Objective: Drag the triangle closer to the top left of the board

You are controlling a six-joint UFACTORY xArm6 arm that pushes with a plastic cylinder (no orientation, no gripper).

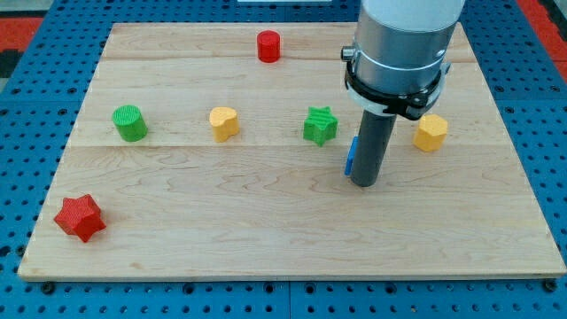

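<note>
While my tip [364,182] presses blue plastic triangle [351,156], mostly hidden at hand's left; no jaws; off-centre push risks slip toward green star [320,125].

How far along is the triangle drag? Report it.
Done: my tip has reached the blue triangle block, which peeks out at the rod's left edge. In hand: the push leftward. Left: most of the way, past the green star block toward the wooden board's top left.

A single camera looks down at a steep slant from beyond the 6 o'clock edge of the tabletop [266,239], facing 12 o'clock. It stands near enough that the wooden board nearly fills the frame, with blue pegboard [27,133] showing around it.
</note>
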